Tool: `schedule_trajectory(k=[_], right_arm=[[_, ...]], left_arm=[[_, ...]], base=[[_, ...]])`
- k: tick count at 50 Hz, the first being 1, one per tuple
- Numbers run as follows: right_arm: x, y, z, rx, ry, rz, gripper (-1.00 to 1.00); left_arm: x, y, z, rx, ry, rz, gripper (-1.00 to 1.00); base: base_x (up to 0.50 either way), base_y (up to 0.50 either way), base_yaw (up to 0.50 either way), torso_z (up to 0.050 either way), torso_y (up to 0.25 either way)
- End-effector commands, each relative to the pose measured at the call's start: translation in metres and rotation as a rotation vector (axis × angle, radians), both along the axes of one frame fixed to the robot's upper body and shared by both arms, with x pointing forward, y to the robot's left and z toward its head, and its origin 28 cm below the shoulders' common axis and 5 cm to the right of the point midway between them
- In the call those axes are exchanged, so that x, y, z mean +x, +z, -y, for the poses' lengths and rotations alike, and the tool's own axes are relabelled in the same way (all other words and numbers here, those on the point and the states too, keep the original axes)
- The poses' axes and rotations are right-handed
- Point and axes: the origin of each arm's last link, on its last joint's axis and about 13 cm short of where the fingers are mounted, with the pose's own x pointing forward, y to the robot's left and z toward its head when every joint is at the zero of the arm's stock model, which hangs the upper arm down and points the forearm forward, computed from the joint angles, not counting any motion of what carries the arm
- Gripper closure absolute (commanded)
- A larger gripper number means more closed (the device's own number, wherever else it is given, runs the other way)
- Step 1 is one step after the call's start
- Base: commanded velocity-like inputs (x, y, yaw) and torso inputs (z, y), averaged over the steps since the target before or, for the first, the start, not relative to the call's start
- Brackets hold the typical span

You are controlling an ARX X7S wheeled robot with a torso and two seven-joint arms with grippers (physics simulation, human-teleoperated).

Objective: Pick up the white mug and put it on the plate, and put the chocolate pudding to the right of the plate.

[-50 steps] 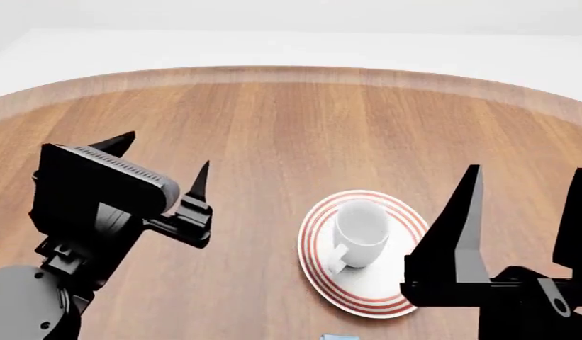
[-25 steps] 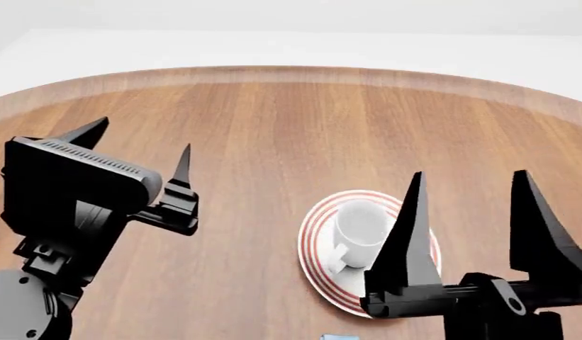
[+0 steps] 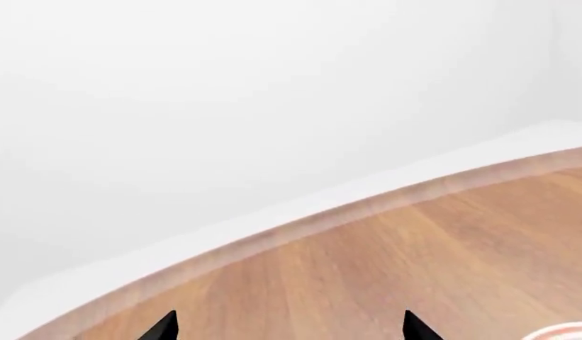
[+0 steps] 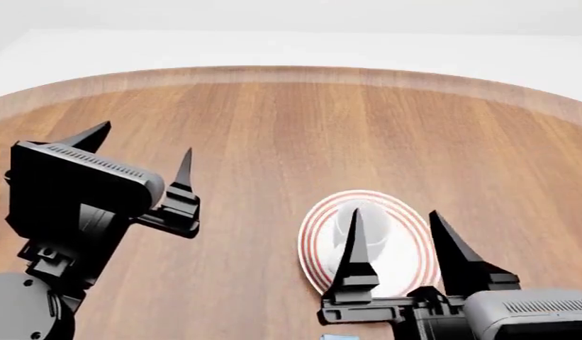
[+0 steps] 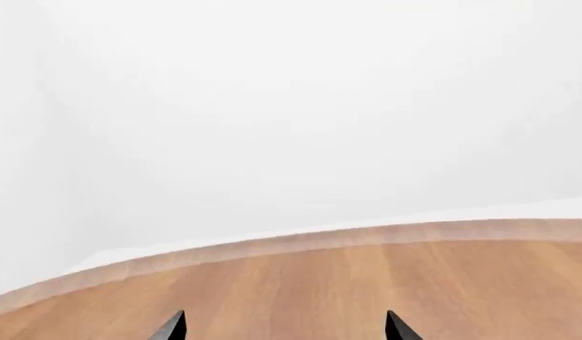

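In the head view the white mug (image 4: 374, 228) stands on the plate (image 4: 319, 230), a round white plate with red rings, right of the table's middle. My right gripper (image 4: 395, 221) is open and empty, its two fingers raised in front of the mug and plate, hiding part of both. My left gripper (image 4: 144, 145) is open and empty above the table's left side, well apart from the plate. A sliver of the light blue chocolate pudding carton (image 4: 338, 336) shows at the bottom edge, in front of the plate. The plate's rim also shows in the left wrist view (image 3: 567, 331).
The round wooden table (image 4: 271, 120) has a pale rim and white floor behind it. The right wrist view shows only bare wood, the table edge (image 5: 300, 241) and a white wall.
My right gripper has swung left and lower, from the right of the plate to in front of the mug. My left gripper has shifted slightly left. Mug and plate have not moved.
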Motion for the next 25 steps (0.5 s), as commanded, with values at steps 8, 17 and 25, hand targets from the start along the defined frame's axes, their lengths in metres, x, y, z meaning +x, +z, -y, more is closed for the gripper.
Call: schedule_trajectory(k=[8,17,25], right_arm=[[-0.006,0.000,-0.008,-0.020,0.008,-0.260,-1.00],[-0.012,0.000,-0.014,0.024,0.083,-0.409,-1.00],[-0.013,0.001,-0.017,0.042,0.118,-0.491,-1.00]], left_arm=[[0.002,0.000,0.005,-0.031,-0.047,0.008,-1.00],[0.003,-0.002,0.006,-0.041,-0.056,-0.002,-1.00],[0.004,-0.004,0.007,-0.046,-0.063,-0.012,-1.00]], base=[[0.00,0.00,0.00,0.000,0.000],[0.00,0.00,0.00,0.000,0.000],[0.00,0.00,0.00,0.000,0.000]])
